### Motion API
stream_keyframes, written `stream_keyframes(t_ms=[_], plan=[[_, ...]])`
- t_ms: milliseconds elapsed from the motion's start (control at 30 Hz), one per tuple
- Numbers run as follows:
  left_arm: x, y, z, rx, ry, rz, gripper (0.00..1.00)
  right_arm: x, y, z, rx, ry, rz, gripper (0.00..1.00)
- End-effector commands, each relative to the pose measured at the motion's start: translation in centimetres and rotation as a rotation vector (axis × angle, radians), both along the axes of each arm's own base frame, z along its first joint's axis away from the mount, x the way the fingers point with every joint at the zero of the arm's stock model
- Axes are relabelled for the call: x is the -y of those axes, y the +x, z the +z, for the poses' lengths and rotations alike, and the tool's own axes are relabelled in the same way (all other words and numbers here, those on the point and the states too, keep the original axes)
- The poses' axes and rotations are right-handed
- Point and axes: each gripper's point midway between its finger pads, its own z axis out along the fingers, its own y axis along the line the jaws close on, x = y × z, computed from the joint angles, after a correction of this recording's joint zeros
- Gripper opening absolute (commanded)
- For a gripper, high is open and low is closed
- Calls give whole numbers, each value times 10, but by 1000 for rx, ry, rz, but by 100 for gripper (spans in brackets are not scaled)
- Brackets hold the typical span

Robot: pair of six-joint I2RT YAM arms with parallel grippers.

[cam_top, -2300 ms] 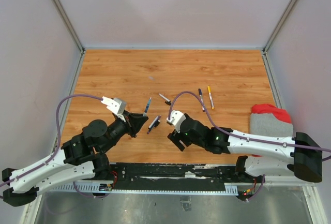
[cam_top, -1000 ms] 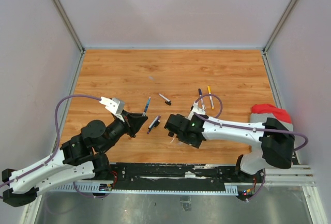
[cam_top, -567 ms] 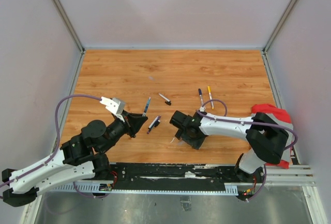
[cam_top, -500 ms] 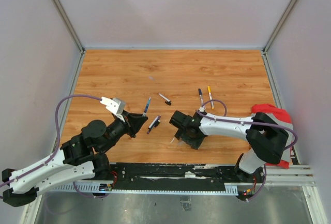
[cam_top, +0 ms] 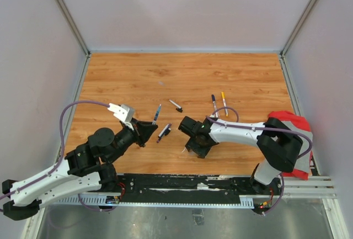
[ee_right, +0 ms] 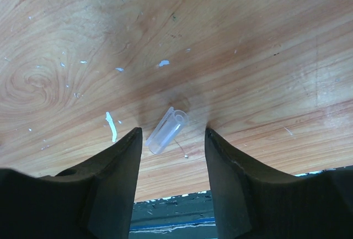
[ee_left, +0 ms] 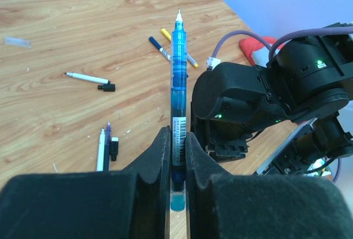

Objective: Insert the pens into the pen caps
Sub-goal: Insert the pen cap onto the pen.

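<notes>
Status | my right gripper (ee_right: 172,137) has dropped over the clear cap (ee_right: 165,131) lying on the table (ee_right: 259,51), jaws closing in but not yet touching it | my left gripper (ee_left: 177,142) stays clenched on the blue pen (ee_left: 176,73), tip up | capping next, I judge.

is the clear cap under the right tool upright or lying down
Lying down: the clear cap rests on its side on the table, between the right tool's fingers.

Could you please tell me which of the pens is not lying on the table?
The translucent blue pen: it stands tip-up, clamped in the left gripper, while the other pens lie flat on the table.
</notes>
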Motion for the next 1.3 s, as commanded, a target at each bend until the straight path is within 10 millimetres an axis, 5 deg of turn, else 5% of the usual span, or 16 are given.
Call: stream_keyframes(t_ms=[0, 300, 567, 1033, 1267], plan=[[-3, -3, 19, 19, -55, 0, 0, 8, -3, -18, -53, -53, -29, 48], [-7, -3, 19, 21, -61, 9, 0, 15, -2, -28, -45, -78, -32, 24], [-8, -3, 19, 20, -64, 11, 0, 32, 10, -16, 78, -90, -6, 1], [12, -3, 8, -3, -64, -36, 1, 18, 31, 46, 476, 73, 626, 1], [31, -6, 1, -26, -92, -91, 0, 21, 36, 83, 597, 77, 797, 1]])
